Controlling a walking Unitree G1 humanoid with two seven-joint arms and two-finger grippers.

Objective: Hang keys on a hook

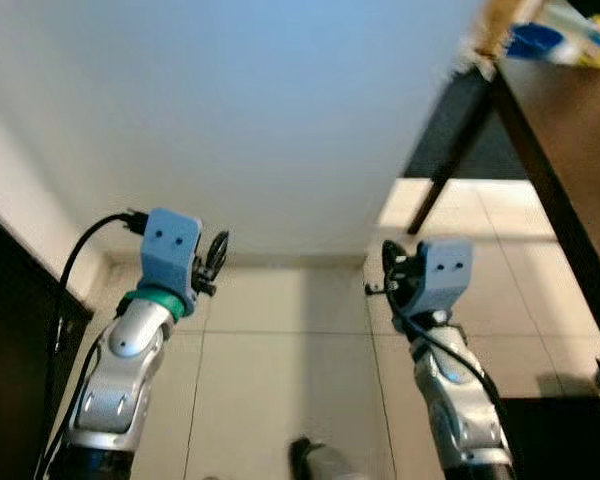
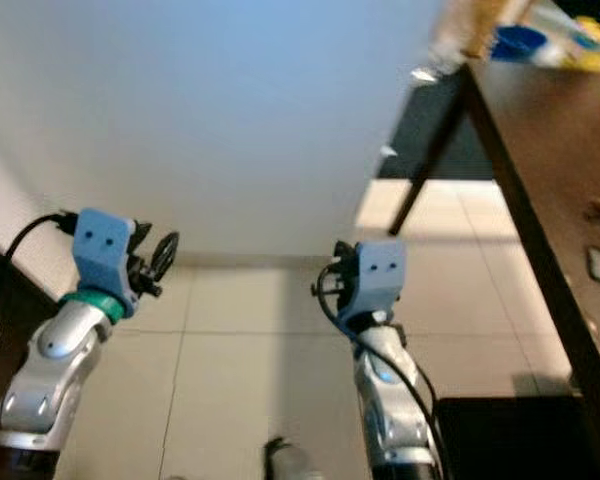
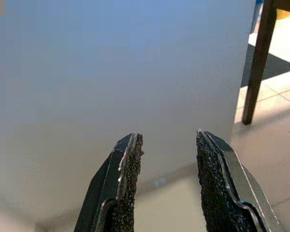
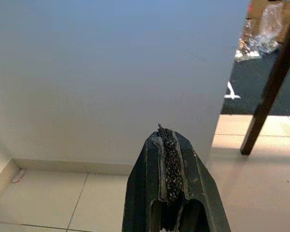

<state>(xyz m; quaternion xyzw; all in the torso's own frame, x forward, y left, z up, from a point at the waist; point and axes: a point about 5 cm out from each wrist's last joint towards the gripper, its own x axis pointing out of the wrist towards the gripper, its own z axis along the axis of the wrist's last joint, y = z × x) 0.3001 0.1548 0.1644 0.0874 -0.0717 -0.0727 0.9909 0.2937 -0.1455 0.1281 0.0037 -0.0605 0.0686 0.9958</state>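
While facing a white wall (image 1: 260,120), left gripper (image 3: 166,145) parted, right gripper (image 4: 168,137) closed.

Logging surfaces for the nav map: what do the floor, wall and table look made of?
Floor: pale glossy tile, going by grout lines and sheen. Wall: smooth matte white, probably painted; no texture visible. Table: dark brown, likely wood or veneer, with a slim dark leg.

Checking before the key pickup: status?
Left gripper fingers open, empty, facing white wall. Right gripper fingers shut, nothing between them. Keys and hook not made out. Dark table on the right.
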